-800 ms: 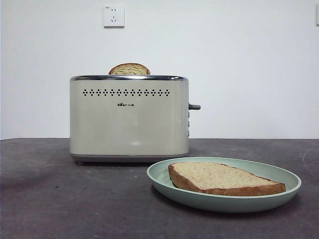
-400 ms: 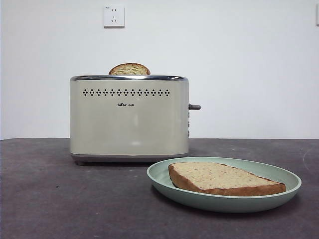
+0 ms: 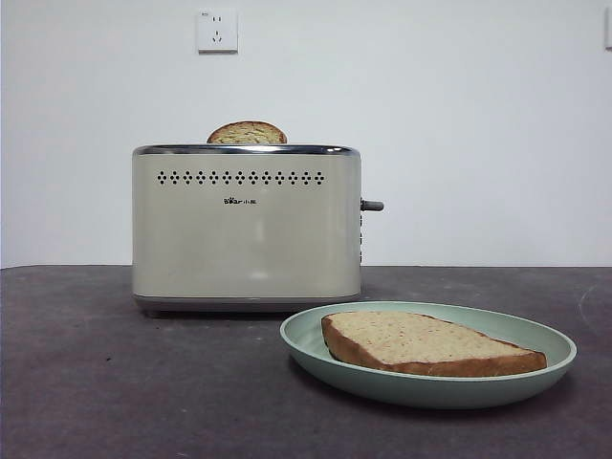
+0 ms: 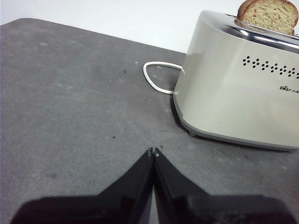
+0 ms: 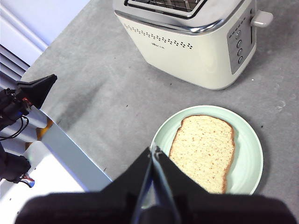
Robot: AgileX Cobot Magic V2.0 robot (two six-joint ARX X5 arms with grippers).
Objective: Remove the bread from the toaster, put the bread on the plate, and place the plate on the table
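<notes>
The bread (image 3: 426,342) lies flat on the pale mint plate (image 3: 316,352), which rests on the dark grey table (image 3: 115,382) in front of the cream toaster (image 3: 247,234), to its right. The right wrist view shows the bread (image 5: 203,151) on the plate (image 5: 250,163) from high above. My right gripper (image 5: 154,150) is shut and empty, high over the plate's near rim. My left gripper (image 4: 153,151) is shut and empty, low over bare table beside the toaster (image 4: 233,93). No arm shows in the front view.
A second, narrower slice (image 3: 247,133) stands in the toaster's slot, also seen in the left wrist view (image 4: 268,14). A white cable (image 4: 156,77) loops on the table behind the toaster. The table's edge (image 5: 70,149) runs beside the plate in the right wrist view.
</notes>
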